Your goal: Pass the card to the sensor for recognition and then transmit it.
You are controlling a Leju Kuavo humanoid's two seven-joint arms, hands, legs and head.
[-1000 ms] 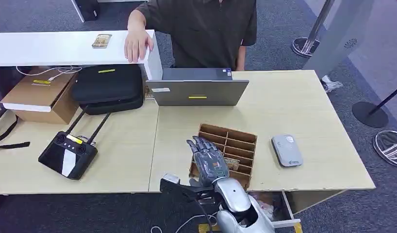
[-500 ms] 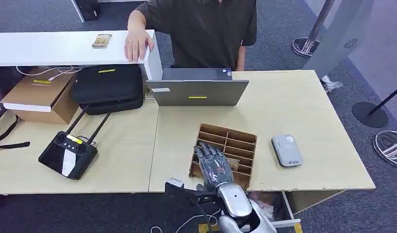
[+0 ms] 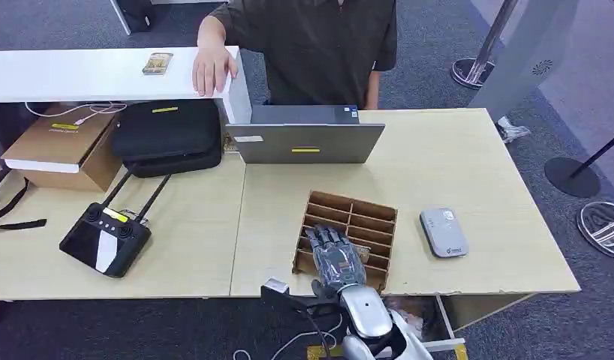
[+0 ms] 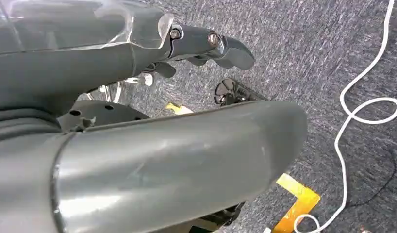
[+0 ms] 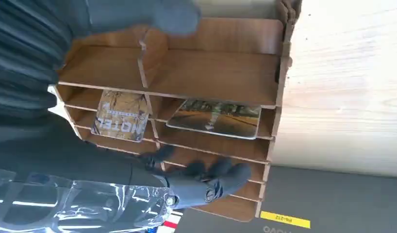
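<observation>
On the far left of the desk [image 3: 454,150] sat a cardboard box [image 3: 60,146], then a black case [image 3: 167,135], with a black controller [image 3: 105,238] nearer the edge, all well clear of the work area. A white counter [image 3: 86,73] ran along the far side with a small card-like item [image 3: 157,63] on it, and a person's hand [image 3: 212,69] rested on its corner, probably placed there to receive whatever gets passed over. An open laptop [image 3: 305,139] lay in front of that person.

The left hand [image 4: 206,43] hung below the desk over the carpet, its fingers loosely apart and holding nothing, as far as I could tell.

At the near middle stood a slotted wooden rack [image 3: 364,217]. The right hand [image 3: 335,256] was laid over its near-left part, fingers spread and extended into the slots, with nothing pinched. In the wrist view 2 cards sat in neighbouring slots: a HOTEL card [image 5: 121,115] and a picture card [image 5: 213,119] beside it. The fingers [image 5: 211,182] lay in a different row from both, not touching either. I judged the pick-up not yet made.

To the right of the rack, apart from it, lay the grey sensor [image 3: 443,232], flat and within easy reach for the swipe.
</observation>
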